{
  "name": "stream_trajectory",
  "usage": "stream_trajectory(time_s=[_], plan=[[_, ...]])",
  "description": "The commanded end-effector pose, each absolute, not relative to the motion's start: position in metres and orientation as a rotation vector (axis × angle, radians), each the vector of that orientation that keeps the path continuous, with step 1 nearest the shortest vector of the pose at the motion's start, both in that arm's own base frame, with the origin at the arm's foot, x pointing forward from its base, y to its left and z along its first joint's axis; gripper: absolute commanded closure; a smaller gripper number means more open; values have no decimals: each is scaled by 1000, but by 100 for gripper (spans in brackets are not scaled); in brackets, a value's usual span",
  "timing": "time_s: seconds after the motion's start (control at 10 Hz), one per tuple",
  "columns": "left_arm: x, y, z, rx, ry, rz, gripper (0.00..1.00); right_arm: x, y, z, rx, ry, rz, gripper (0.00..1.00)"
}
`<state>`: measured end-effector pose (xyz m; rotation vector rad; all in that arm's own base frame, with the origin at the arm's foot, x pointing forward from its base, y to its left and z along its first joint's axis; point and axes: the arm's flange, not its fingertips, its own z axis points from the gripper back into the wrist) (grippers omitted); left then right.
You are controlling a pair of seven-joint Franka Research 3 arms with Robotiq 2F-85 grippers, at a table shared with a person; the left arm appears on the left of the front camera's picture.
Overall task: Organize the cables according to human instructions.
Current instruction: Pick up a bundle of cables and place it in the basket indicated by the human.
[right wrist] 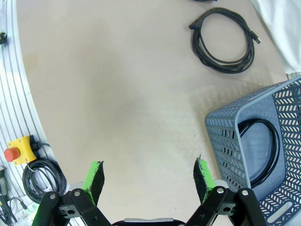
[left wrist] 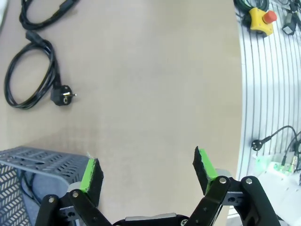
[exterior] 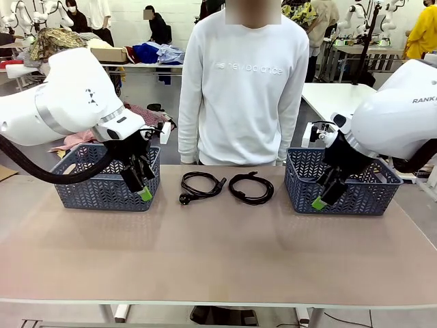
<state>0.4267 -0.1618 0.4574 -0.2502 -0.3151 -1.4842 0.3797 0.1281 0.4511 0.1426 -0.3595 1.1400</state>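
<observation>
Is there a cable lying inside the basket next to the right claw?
Yes, in the right wrist view a coiled black cable lies on the bottom of the grey basket.

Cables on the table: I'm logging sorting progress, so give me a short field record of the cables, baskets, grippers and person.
cables on table: left cable and right cable, coiled, side by side between the baskets
left basket: contents unclear
right basket: holds one coiled cable
left gripper: jaws open, empty, at the left basket's corner
right gripper: jaws open, empty, beside the right basket
person: standing at the far edge, arms down
</observation>
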Motion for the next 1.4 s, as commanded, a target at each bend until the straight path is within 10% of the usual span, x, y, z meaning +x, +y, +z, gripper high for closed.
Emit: stream_trajectory(time_s=[0.0, 1.3], plan=[[426, -162, 458, -237, -311, -1486, 0, 379, 129, 450, 137, -359, 1132, 0], [426, -162, 458, -237, -311, -1486, 0, 379, 129, 450, 137, -359, 1132, 0]])
